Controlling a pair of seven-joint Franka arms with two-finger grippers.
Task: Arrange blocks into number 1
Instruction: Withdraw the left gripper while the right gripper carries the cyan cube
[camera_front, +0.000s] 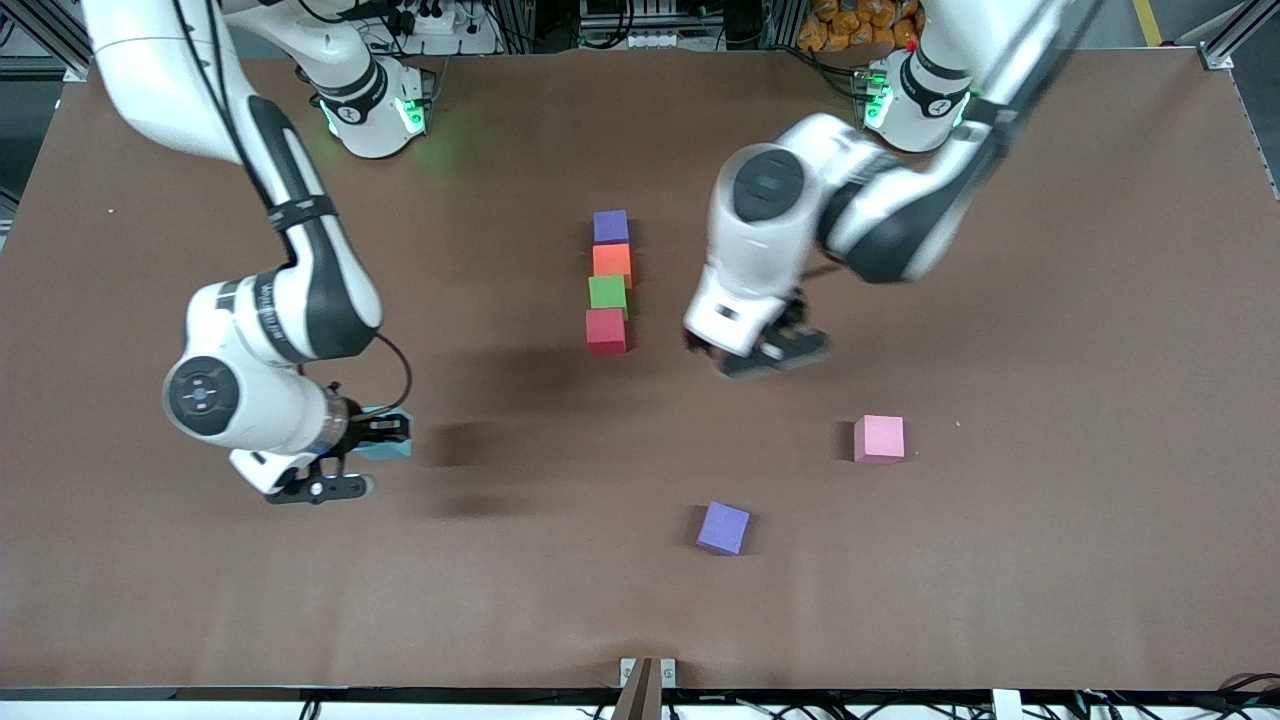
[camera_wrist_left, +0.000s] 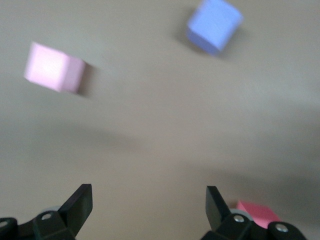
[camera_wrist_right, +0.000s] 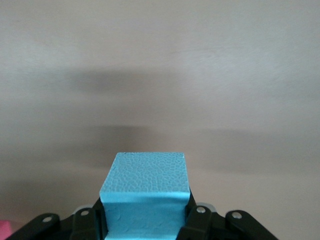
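Observation:
Four blocks form a straight column mid-table: purple (camera_front: 610, 226), orange (camera_front: 612, 263), green (camera_front: 607, 293), red (camera_front: 605, 331), the red one nearest the front camera. A pink block (camera_front: 879, 438) (camera_wrist_left: 54, 68) and a second purple block (camera_front: 724, 527) (camera_wrist_left: 214, 25) lie loose, nearer the camera. My right gripper (camera_front: 385, 436) (camera_wrist_right: 144, 220) is shut on the light blue block (camera_wrist_right: 145, 192) (camera_front: 384, 437), held above the table toward the right arm's end. My left gripper (camera_front: 765, 352) (camera_wrist_left: 149, 205) hangs open and empty beside the red block (camera_wrist_left: 257, 213).
The brown table mat (camera_front: 1050, 560) spreads wide around the blocks. A small bracket (camera_front: 646, 680) sits at the table edge nearest the front camera.

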